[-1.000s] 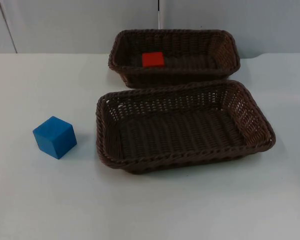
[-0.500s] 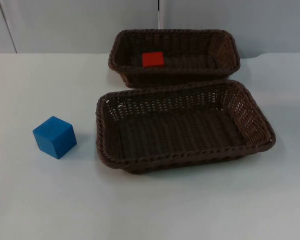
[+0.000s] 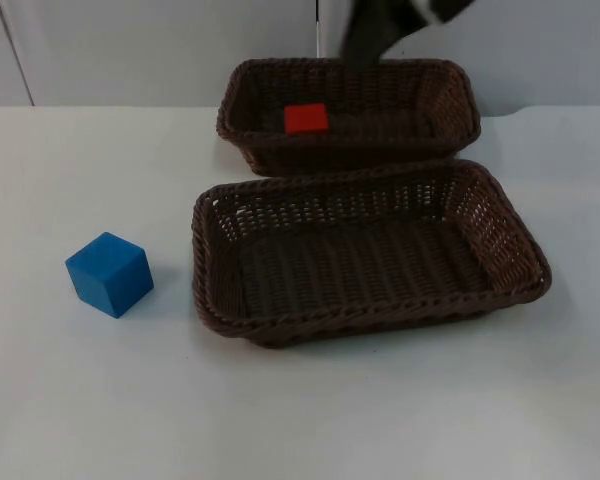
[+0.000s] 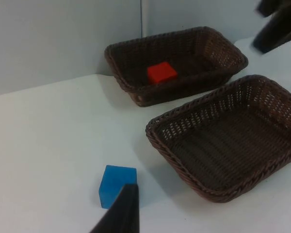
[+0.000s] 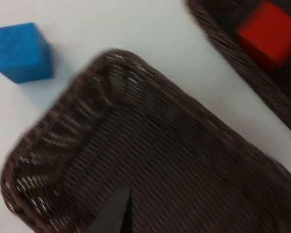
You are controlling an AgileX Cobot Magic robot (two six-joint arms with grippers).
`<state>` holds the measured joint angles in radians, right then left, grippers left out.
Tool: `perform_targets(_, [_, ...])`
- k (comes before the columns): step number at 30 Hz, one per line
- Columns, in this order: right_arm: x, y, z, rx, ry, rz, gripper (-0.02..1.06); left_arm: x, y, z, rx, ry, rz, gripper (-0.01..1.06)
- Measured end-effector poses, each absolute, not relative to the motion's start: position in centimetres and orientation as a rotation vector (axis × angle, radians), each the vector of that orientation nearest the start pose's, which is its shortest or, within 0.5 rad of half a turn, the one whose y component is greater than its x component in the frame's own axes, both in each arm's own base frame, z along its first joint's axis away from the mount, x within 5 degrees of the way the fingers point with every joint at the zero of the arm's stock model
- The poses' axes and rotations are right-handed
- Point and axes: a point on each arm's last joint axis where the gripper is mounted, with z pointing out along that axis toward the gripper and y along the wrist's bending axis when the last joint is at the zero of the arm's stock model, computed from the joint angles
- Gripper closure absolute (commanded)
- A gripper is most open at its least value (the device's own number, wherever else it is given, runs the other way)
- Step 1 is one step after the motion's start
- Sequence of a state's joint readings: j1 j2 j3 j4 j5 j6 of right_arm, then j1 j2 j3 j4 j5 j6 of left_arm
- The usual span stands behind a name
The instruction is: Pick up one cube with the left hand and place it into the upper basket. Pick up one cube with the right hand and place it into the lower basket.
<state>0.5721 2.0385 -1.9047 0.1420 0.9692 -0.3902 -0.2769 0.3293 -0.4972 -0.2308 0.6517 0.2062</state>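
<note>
A blue cube rests on the white table, left of the lower basket, which has nothing in it. A red cube lies inside the upper basket, near its left end. My right gripper is a dark blur above the upper basket's far rim; its wrist view looks down on the lower basket, the blue cube and the red cube. My left gripper hangs high over the table, well apart from the blue cube.
The two brown wicker baskets sit back to back, their long rims almost touching. A grey partition wall closes off the table behind the upper basket. White table top stretches in front of the lower basket and around the blue cube.
The right arm has come into the top view above the upper basket's far rim. Both cubes and both baskets stay where they were.
</note>
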Motion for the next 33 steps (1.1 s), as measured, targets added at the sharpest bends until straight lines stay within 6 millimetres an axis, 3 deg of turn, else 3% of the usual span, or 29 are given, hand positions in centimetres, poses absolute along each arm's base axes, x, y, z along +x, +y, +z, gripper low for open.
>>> perform_targets(1, [38.2, 25.9, 29.1, -1.145, 2.325, 0.248, -0.01, 6.0, -3.0, 30.2, 0.383, 1.925, -0.304, 0.0])
perform_targets(7, [38.9, 34.0, 24.6, -1.368, 2.225, 0.27, -0.01, 6.0, -3.0, 30.2, 0.383, 1.925, -0.304, 0.0])
perform_targets(8, [38.9, 34.0, 24.6, -1.368, 2.225, 0.27, -0.01, 6.0, -3.0, 30.2, 0.383, 1.925, -0.304, 0.0])
perform_targets(13, [37.8, 38.7, 19.9, -1.477, 2.19, 0.291, -0.01, 6.0, -3.0, 30.2, 0.383, 1.925, -0.304, 0.0])
perform_targets(14, [37.8, 38.7, 19.9, -1.477, 2.19, 0.291, -0.01, 6.0, -3.0, 30.2, 0.383, 1.925, -0.304, 0.0])
perform_targets(19, [36.7, 41.7, 16.2, -1.485, 2.13, 0.367, -0.01, 6.0, -3.0, 30.2, 0.383, 1.925, -0.304, 0.0])
perform_targets(24, [36.3, 43.5, 14.2, -1.461, 2.051, 0.395, -0.01, 6.0, -3.0, 30.2, 0.383, 1.925, -0.304, 0.0])
perform_targets(33, [36.6, 44.4, 10.9, -1.393, 2.056, 0.454, 0.0, 6.0, -3.0, 30.2, 0.383, 1.925, -0.304, 0.0])
